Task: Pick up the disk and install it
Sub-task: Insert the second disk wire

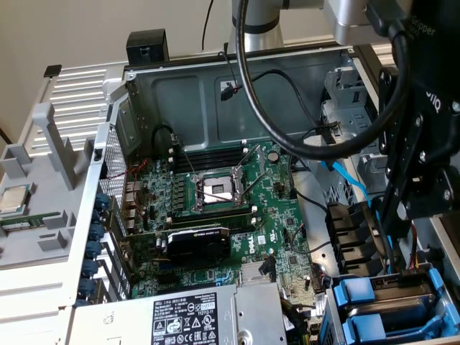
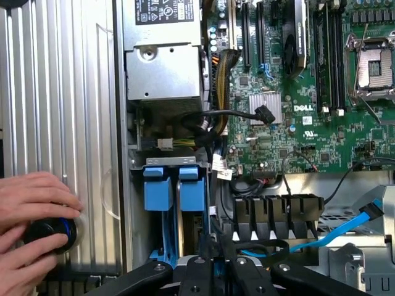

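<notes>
Two blue-fronted carriers sit side by side in the drive bay at the case's corner. In the exterior view they are at the lower right. The disk's silver body and label are hidden, and I cannot tell which carrier holds it. My black gripper hangs just above that bay at the exterior view's right. In the wrist view its finger links stand close together, shut, with nothing visible between them.
The open case holds the motherboard, a graphics card and a grey power-supply box. Black cables and a blue cable lie near the bay. A person's hands hold a black round knob on the ribbed panel.
</notes>
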Available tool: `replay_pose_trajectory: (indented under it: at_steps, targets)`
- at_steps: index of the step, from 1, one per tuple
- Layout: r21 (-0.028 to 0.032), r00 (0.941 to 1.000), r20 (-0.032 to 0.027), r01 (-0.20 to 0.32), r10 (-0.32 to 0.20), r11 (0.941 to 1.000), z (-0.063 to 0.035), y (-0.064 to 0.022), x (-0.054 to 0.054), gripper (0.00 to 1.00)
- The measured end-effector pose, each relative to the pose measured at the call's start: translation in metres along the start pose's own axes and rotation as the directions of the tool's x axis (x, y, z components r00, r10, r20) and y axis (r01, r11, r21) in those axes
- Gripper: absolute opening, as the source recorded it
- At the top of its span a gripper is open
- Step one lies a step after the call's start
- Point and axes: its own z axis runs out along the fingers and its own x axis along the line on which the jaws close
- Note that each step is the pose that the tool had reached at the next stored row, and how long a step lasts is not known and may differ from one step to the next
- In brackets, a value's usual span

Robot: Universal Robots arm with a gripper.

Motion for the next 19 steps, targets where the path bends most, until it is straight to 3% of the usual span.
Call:
replay_pose_trajectory:
  at_steps: [15,16,18,19]
  targets:
    - [0.0000,1.0000,-0.0001,0.000,0.000,1.0000,0.0000,0.0006,0.0005,0.17]
    - [0.0000,1.0000,0.0007,0.000,0.000,1.0000,0.0001,0.0007,0.0011,0.17]
    - [-0.0005,0.9999,0.0119,0.000,0.000,1.0000,0.0006,0.0006,0.0079,0.17]
    - [-0.0006,0.9999,0.0118,0.000,0.000,1.0000,0.0005,0.0012,0.0080,0.17]
